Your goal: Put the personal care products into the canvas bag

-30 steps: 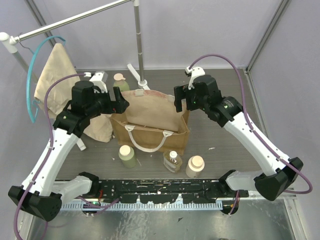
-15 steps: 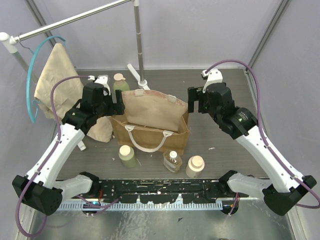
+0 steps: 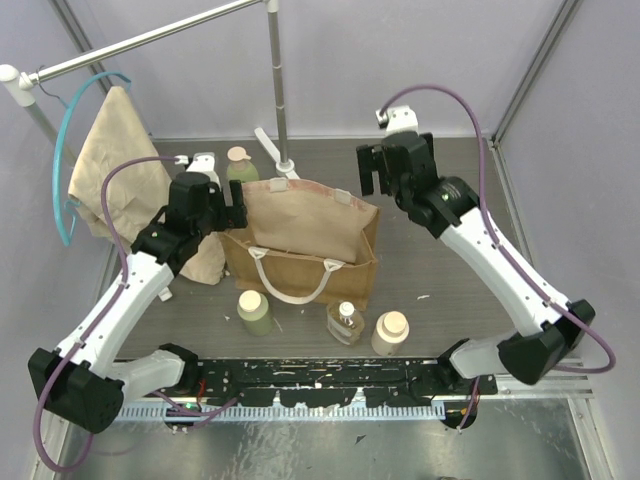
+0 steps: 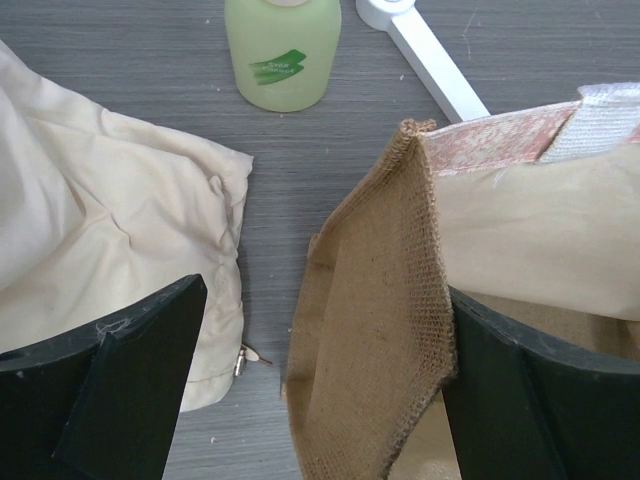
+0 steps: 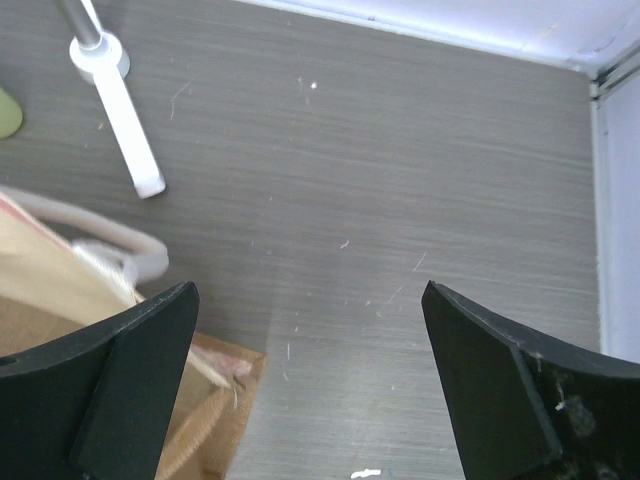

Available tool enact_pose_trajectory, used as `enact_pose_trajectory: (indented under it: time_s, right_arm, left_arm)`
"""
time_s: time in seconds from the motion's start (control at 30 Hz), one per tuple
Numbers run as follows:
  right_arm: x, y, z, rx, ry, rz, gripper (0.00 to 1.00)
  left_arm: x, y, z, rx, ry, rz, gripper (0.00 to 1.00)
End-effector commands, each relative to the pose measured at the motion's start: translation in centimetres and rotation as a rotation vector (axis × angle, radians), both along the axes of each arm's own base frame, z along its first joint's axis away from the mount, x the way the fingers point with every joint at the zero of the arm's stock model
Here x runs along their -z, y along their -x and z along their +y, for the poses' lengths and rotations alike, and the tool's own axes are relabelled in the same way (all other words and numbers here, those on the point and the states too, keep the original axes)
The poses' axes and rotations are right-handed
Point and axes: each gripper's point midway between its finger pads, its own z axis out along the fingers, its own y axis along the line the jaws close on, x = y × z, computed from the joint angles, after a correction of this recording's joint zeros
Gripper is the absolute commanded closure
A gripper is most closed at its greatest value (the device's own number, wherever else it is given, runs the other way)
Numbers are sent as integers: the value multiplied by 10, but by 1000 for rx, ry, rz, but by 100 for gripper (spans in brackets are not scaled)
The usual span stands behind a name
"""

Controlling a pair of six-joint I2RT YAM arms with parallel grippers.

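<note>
At right pincer [image 3: 368,178]: gapes empty, swung back and inward since last look, past canvas bag [image 3: 300,225] far corner. At left pincer [image 3: 238,203]: gapes, straddles bag rim corner, hardly shifted. Just beyond it, green bottle [image 3: 240,162]; short of both, other three bottles [image 3: 346,322] on bench [image 3: 440,260].

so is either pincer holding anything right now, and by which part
Nothing is held. The left pincer is open, straddling the canvas bag's side wall near a corner without clamping it; the right pincer is open above the table.

No legible text; blurred green logo on the pale green bottle [image 4: 283,50]
</note>
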Motion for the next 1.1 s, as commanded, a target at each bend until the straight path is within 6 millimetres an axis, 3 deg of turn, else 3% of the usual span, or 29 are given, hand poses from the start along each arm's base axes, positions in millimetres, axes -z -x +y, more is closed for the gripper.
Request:
enact_pose_trajectory:
  time_s: [0.0, 0.13, 0.2, 0.27, 0.37, 0.53, 0.77, 1.0, 1.07]
  right_arm:
    - [-54, -9, -10, 30, -16, -41, 0]
    - [-63, -20, 4, -19, -84, 21, 0]
    - [-64, -25, 10, -26, -100, 25, 0]
    - [-62, -29, 16, -39, -112, 26, 0]
    - [-48, -36, 23, -57, -97, 51, 0]
    - [-35, -41, 27, -76, -53, 102, 0]
    - [-34, -43, 34, -122, -63, 79, 0]
    - [-49, -64, 51, -173, -56, 41, 0]
    - [-50, -69, 55, -180, -51, 51, 0]
  left_arm:
    - [-14, 0, 8, -24, -57, 40, 2]
    - [-20, 17, 18, -3, -112, 77, 1]
    - [-22, 26, 23, 13, -132, 66, 6]
    - [-25, 37, 30, 13, -146, 44, 11]
    - [-26, 49, 40, 3, -153, -4, 12]
    - [-20, 63, 36, 26, -96, -36, 0]
    - [-12, 58, 29, 13, -46, -15, 2]
    - [-57, 32, 28, -50, -12, -128, 2]
    - [-58, 21, 23, -45, -18, -110, 2]
